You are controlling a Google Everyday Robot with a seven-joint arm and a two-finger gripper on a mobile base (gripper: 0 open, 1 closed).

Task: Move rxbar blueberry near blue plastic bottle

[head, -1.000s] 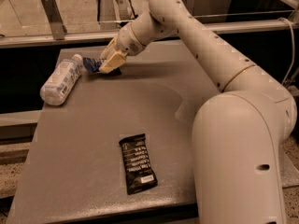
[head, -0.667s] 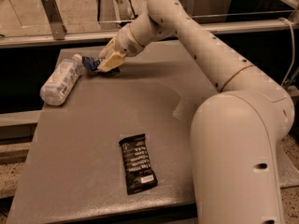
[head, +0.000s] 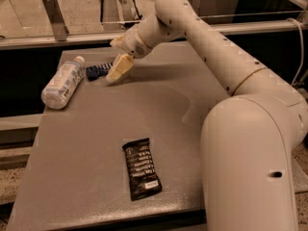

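Sideways, rxbar blueberry [head: 97,70] points at blue plastic bottle [head: 61,83]; jaws (grip unclear) beside it.

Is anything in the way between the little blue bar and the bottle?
No, nothing visible. Only a bit of bare table lies between the rxbar blueberry and the blue plastic bottle. The gripper is at the bar's other end.

dim warm light; faint shadow, perhaps, under hand [head: 118,70] near bottle [head: 61,83].

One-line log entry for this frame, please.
gripper: low over table, far-left, at rxbar blueberry | rxbar: flat, beside blue plastic bottle lying on its side | black bar: near front edge, apart
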